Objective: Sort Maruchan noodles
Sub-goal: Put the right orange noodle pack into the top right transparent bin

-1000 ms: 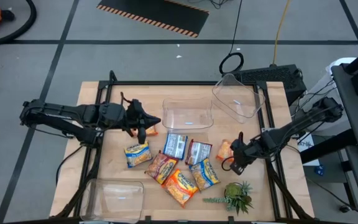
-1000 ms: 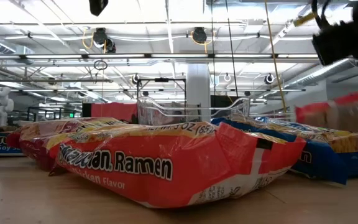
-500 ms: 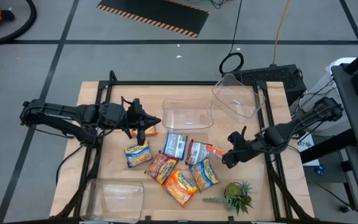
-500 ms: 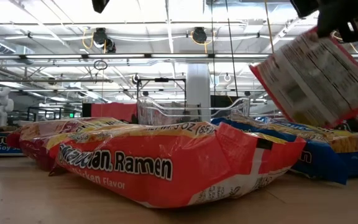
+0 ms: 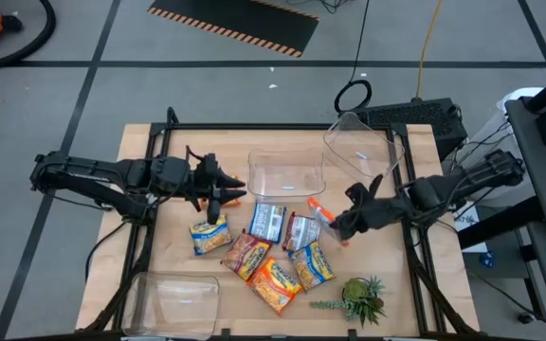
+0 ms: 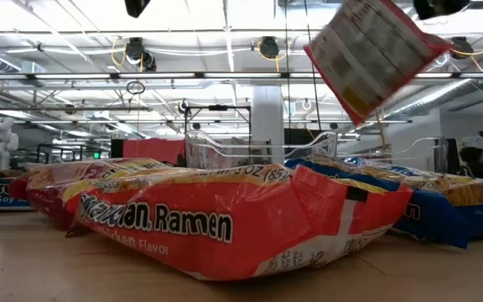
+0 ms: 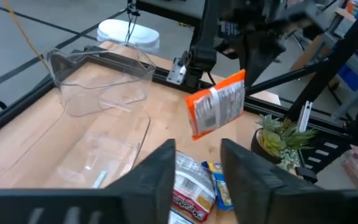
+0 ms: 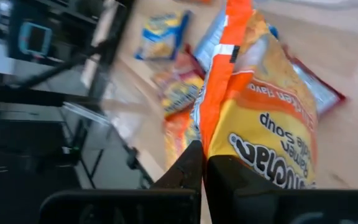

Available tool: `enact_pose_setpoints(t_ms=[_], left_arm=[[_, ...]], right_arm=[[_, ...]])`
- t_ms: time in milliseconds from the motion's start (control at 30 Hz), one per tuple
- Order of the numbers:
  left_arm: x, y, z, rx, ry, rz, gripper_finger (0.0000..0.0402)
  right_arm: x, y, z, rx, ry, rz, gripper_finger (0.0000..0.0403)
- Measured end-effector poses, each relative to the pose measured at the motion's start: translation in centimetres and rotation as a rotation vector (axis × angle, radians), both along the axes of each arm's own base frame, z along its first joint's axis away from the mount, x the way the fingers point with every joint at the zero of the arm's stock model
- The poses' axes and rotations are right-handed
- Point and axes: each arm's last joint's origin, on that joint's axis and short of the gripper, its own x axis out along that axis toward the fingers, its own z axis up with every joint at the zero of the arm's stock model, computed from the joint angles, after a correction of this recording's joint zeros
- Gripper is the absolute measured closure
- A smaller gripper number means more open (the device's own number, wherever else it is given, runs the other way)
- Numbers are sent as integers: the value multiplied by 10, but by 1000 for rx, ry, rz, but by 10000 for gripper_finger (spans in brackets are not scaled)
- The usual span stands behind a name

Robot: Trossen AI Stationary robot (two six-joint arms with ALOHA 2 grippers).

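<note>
My right gripper (image 5: pixel 341 222) is raised over the table's right half, shut on an orange Maruchan packet (image 7: pixel 218 104). The same packet shows in the low view (image 6: pixel 369 52) and, edge-on, in the high view (image 5: pixel 322 210). My left gripper (image 7: pixel 197 167) hovers open at mid-left (image 5: pixel 224 196), with nothing between its fingers in its wrist view. A sliver of another orange packet (image 5: pixel 238 198) shows at its fingertips. Several more packets (image 5: pixel 271 248) lie flat in a cluster at the table's middle. My right gripper pinches the orange packet's end edge (image 8: pixel 211 155) between its two fingers, coming slanting down from the table's right. The packet is lifted clear and tilted, standing on edge with its free end (image 7: pixel 199 127) lowest. My left gripper: whether it touches the orange sliver, I cannot tell.
A clear bin (image 5: pixel 287 175) stands just beyond the packets. A second bin (image 5: pixel 363 147) sits tilted at the far right and a third (image 5: pixel 173 298) at the near left. A small green plant (image 5: pixel 363 298) stands at the near right.
My right gripper has risen and gone toward the table's middle, tipping more level. The orange packet, which was already held just off the table at the right, is now lifted clear and turned on edge. My left gripper has stayed in place and its fingers have parted.
</note>
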Motion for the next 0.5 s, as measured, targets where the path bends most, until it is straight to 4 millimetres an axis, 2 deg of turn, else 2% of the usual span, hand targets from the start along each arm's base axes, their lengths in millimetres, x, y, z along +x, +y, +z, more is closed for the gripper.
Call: enact_pose_setpoints(t_ms=[200, 367, 500], left_arm=[[1, 7, 1, 47, -5, -24, 206], [4, 21, 11, -103, -119, 9, 189], [10, 32, 20, -159, -235, 21, 178]], right_arm=[[9, -16, 25, -38, -129, 8, 403], [17, -33, 47, -114, -278, -4, 403], [19, -47, 66, -149, -368, -7, 403]])
